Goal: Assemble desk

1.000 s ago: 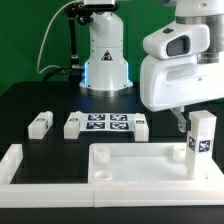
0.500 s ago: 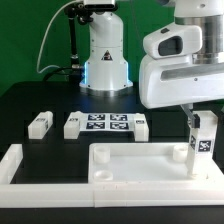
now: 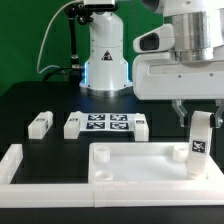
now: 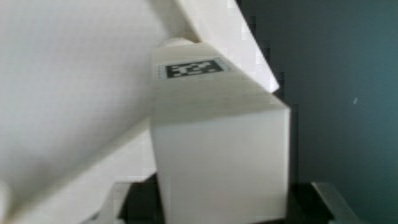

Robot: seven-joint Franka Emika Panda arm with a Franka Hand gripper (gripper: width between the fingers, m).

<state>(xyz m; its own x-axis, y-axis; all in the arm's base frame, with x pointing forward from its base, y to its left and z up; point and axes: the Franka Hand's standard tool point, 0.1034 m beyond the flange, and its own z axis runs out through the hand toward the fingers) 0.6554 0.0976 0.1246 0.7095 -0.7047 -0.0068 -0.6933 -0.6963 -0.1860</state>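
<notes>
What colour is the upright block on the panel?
The leg block is white with a black-and-white tag; clearest in the wrist view.

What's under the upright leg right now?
The tabletop: the leg stands upright over its corner on the exterior view's right. The spot directly beneath is covered by the leg itself, so whether they touch cannot be told.

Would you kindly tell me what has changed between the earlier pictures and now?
The gripper shifted toward the exterior view's left, and its fingers, open before, have closed on the upright leg block. The tabletop, the loose leg blocks and the marker board stayed put.
</notes>
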